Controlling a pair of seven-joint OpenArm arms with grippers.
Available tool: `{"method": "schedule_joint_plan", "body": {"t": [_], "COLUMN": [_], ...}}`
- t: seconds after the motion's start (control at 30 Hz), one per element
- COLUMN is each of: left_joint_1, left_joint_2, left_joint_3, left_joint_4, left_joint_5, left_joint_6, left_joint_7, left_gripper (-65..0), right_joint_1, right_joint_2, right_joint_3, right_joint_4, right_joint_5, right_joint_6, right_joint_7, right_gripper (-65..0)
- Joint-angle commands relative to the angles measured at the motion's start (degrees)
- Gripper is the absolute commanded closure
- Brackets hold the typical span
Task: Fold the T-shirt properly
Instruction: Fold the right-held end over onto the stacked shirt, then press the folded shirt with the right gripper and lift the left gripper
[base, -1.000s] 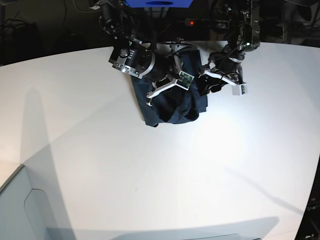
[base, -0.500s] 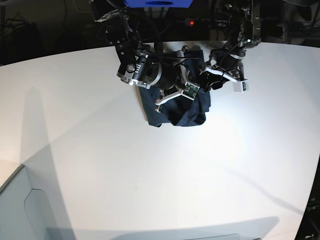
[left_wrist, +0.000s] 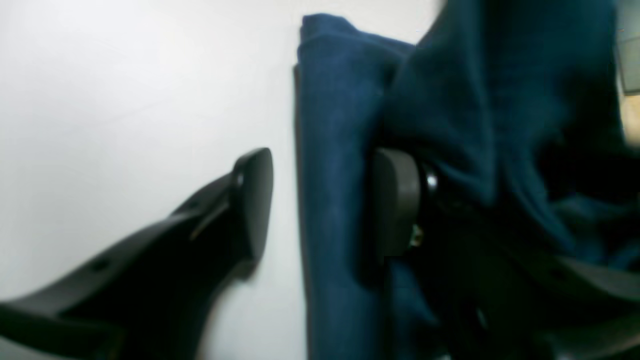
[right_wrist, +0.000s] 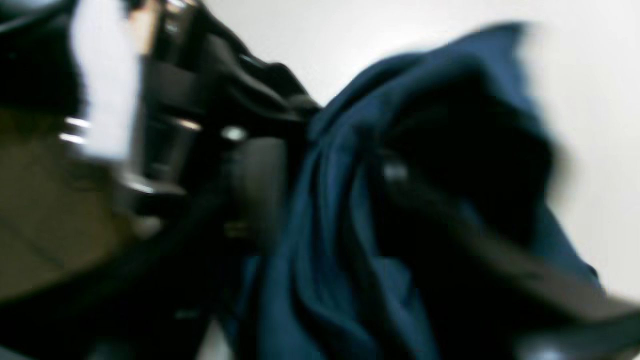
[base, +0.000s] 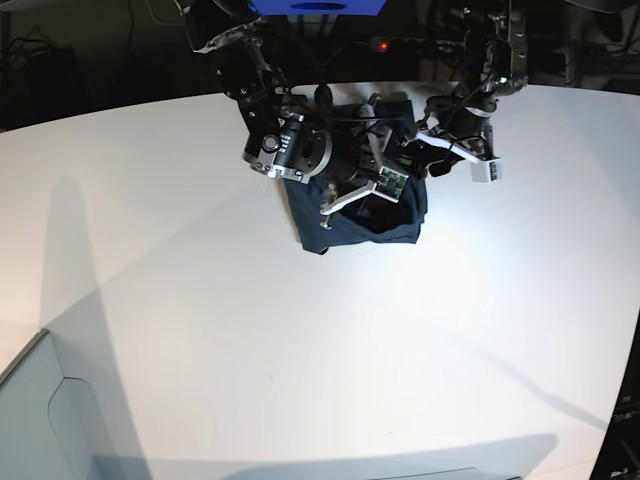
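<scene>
Top centre of the base view: the T-shirt (base: 355, 215), soft navy knit, sits bunched in rumpled folds on the smooth white table (base: 300, 350). The left gripper (left_wrist: 320, 200) stands about half open, a folded cloth edge between its black fingers. The right gripper (base: 365, 190) hovers over the heap; blur hides its jaws.

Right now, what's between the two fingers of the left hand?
In the left wrist view, a folded edge of the T-shirt stands between the left hand's open fingers, with bare table beside it.

One T-shirt (base: 360, 215), one white table (base: 300, 350), and two tools: left tool (left_wrist: 320, 200), right tool (base: 362, 192).
</scene>
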Motion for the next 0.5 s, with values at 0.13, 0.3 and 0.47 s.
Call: {"method": "schedule_joint_plan", "body": {"t": [0.13,0.3,0.47], "left_joint_1": [0.9,3.9,8.1], "left_joint_2": [-0.1,0.0,0.2], "left_joint_3": [-2.8,-6.9,-12.0], "left_joint_4": [3.7,6.8,13.2], "left_joint_5": [-0.5,-0.9,-0.9], "left_joint_6": [-0.3,-0.3,-0.3], "left_joint_7": [-0.6,-0.6,-0.6], "left_gripper": [-31.3,-31.3,-31.3], "right_joint_1": [-1.5,-3.5,-8.5], "right_joint_2": [-0.8,-0.8,-0.8], "right_joint_3": [3.2,8.3,13.0], "right_joint_4": [7.0,15.7,23.2], "right_joint_5": [2.0,2.0,2.0], "right_joint_6": [0.6,0.6,0.6], "right_joint_7": [2.0,1.5,1.5], "right_gripper": [-47.4,-47.4,-47.4]}}
